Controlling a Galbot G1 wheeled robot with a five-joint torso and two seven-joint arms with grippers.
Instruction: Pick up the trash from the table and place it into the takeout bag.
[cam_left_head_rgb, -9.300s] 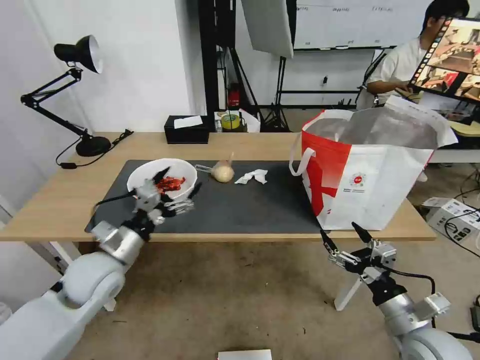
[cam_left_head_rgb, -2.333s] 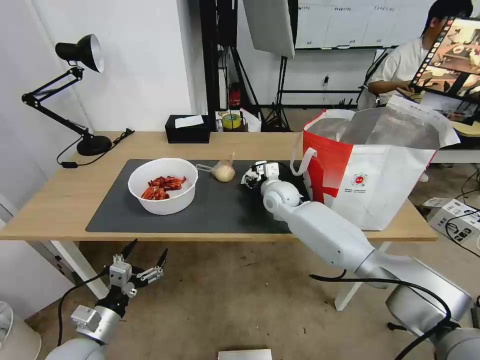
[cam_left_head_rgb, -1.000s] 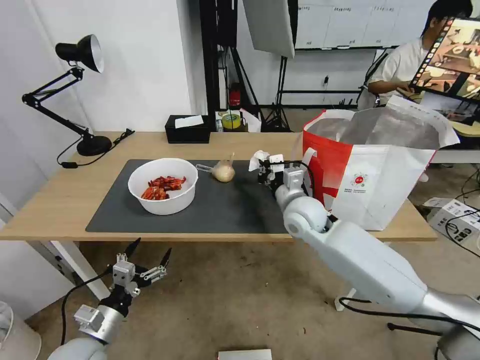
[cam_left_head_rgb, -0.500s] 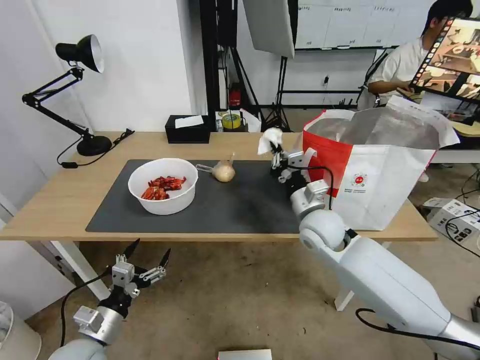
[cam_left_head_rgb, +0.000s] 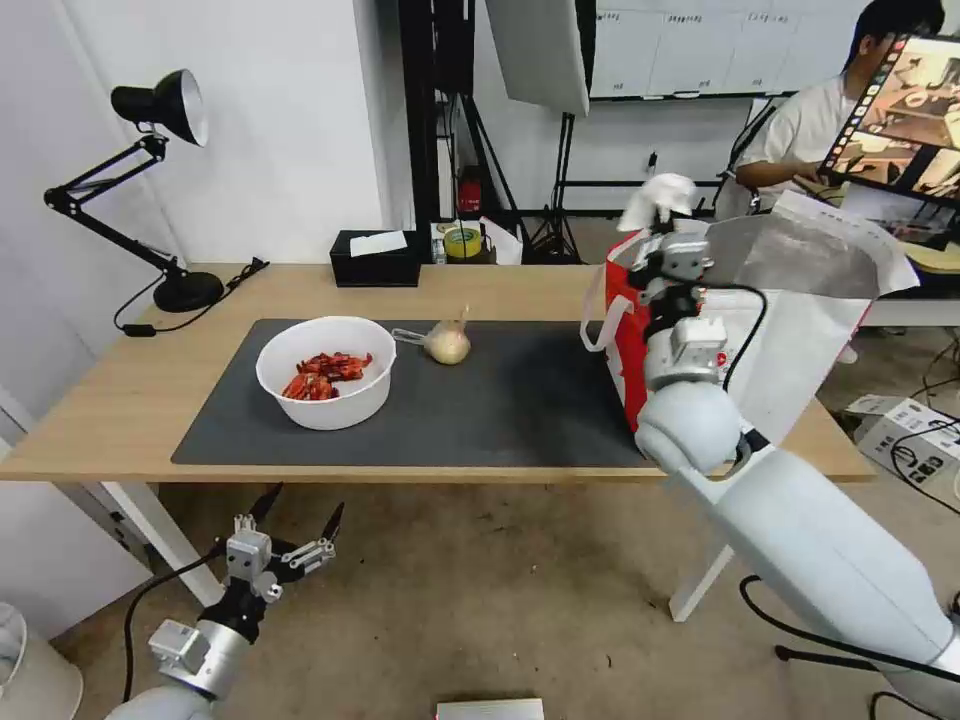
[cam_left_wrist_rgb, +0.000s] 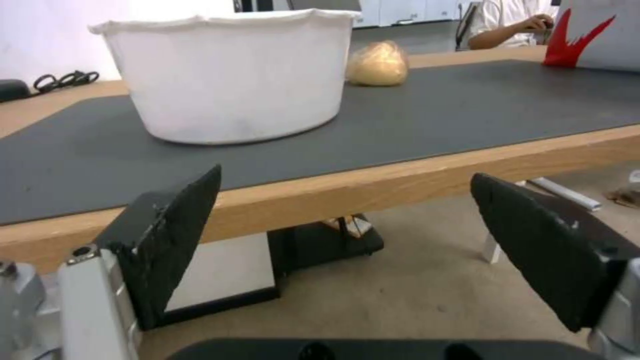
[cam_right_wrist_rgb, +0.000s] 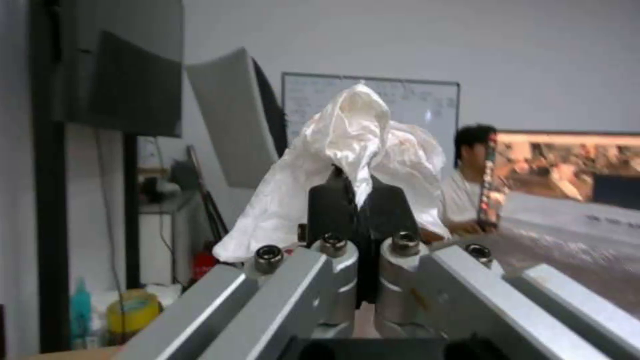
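My right gripper (cam_left_head_rgb: 662, 213) is shut on a crumpled white tissue (cam_left_head_rgb: 657, 193) and holds it high, just over the near left rim of the red-and-white takeout bag (cam_left_head_rgb: 790, 370). In the right wrist view the tissue (cam_right_wrist_rgb: 353, 160) sticks up from the closed black fingers (cam_right_wrist_rgb: 333, 200). A white bowl of red crayfish shells (cam_left_head_rgb: 325, 384) and a small clear bag of beige food (cam_left_head_rgb: 446, 343) rest on the dark mat (cam_left_head_rgb: 500, 410) of the wood table (cam_left_head_rgb: 120, 400). My left gripper (cam_left_head_rgb: 285, 520) hangs open below the table's front edge; the bowl (cam_left_wrist_rgb: 233, 75) and beige bag (cam_left_wrist_rgb: 377, 63) show beyond its fingers.
A black tissue box (cam_left_head_rgb: 374, 258) stands at the back of the table, and a black desk lamp (cam_left_head_rgb: 150, 180) at its back left corner. A person sits behind the bag at the far right. A white box (cam_left_head_rgb: 900, 425) lies on the floor to the right.
My right gripper has lifted the tissue off the mat and carried it up and to the right, to above the bag's rim. The left arm has dropped from beside the bowl to below the table edge.
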